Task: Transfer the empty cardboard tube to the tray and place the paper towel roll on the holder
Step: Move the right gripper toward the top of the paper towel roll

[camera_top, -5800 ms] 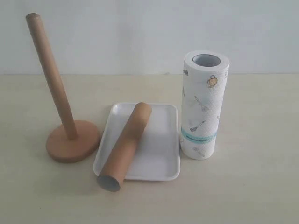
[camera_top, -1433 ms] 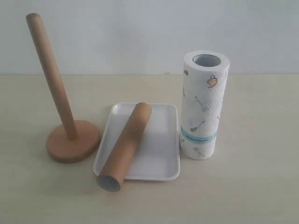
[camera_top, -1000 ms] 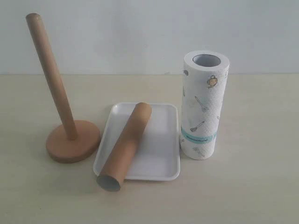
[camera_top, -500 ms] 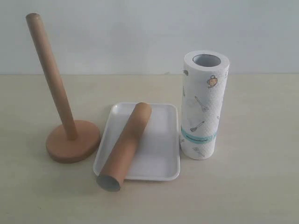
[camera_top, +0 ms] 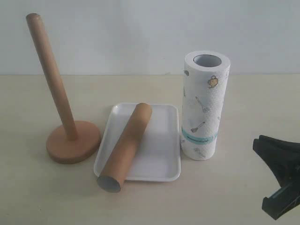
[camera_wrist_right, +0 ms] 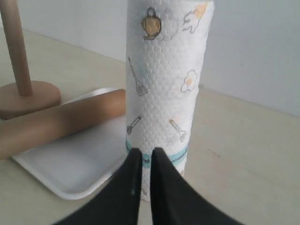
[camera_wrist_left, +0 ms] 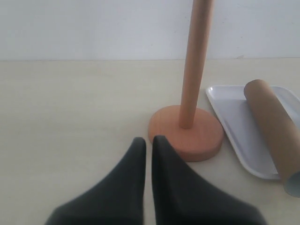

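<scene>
The empty cardboard tube [camera_top: 125, 145] lies slantwise on the white tray [camera_top: 161, 150], its grey open end sticking out over the tray's front rim. To the tray's right, the paper towel roll [camera_top: 202, 105] stands upright on the table. The wooden holder [camera_top: 70, 143] stands to the tray's left, its dowel bare. My right gripper [camera_top: 257, 144] comes in low at the right, apart from the roll; in the right wrist view this gripper [camera_wrist_right: 145, 152] is shut and empty, pointing at the roll [camera_wrist_right: 166, 79]. My left gripper [camera_wrist_left: 148, 140] is shut and empty, well short of the holder's base [camera_wrist_left: 187, 136].
A pale wall runs along the back of the beige table [camera_top: 243, 93]. The left arm does not show in the exterior view.
The right gripper has come into the exterior view at the lower right. Tube, tray, roll and holder have not moved.
</scene>
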`<state>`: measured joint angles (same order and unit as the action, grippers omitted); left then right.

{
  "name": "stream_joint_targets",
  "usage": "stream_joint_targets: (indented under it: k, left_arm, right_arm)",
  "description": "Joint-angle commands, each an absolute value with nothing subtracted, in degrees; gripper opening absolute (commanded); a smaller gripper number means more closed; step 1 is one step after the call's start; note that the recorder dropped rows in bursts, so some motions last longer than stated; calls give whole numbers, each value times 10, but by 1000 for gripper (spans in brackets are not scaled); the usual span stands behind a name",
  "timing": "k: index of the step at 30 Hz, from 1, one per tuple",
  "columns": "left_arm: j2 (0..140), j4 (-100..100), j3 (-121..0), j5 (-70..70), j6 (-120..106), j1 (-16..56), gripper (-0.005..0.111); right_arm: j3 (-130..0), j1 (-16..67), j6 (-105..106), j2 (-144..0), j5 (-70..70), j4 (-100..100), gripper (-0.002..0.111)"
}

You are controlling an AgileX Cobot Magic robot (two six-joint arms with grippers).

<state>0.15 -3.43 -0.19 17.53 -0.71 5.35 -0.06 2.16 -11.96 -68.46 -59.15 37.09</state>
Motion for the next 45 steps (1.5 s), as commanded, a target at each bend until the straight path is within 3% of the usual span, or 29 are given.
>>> stream_joint_targets:
  k: [1, 14, 16, 18, 21, 23, 26, 29, 36, 45]
  left_arm:
    - [0, -39, 0, 174, -10, 52, 4]
    - [0, -39, 0, 174, -10, 52, 4]
    - [0, -39, 0, 174, -10, 52, 4]
    - [0, -39, 0, 174, -10, 52, 4]
    - [0, -39, 0, 173, -10, 52, 4]
    - [0, -39, 0, 173, -10, 52, 4]
    - [0, -39, 0, 173, -10, 52, 4]
    - [0, -39, 0, 173, -10, 52, 4]
    - [0, -39, 0, 174, -10, 52, 4]
    - [0, -39, 0, 174, -10, 52, 4]
  right_arm:
    - [-3, 18, -131, -712, -612, 373, 7]
    - [-13, 18, -131, -712, -645, 371, 7]
    - [-28, 18, -131, -712, -643, 382, 12]
    - [-50, 18, -138, -713, -631, 395, 27]
    - [-76, 18, -185, -713, -602, 397, 70]
    - [-90, 18, -220, -713, -586, 395, 91]
    - [-105, 18, -284, -713, -580, 395, 104]
    - [-110, 18, -348, -713, -595, 393, 105]
    - [-116, 18, -270, -728, -604, 393, 105]
    - [-210, 32, -237, -875, -631, 442, 105]
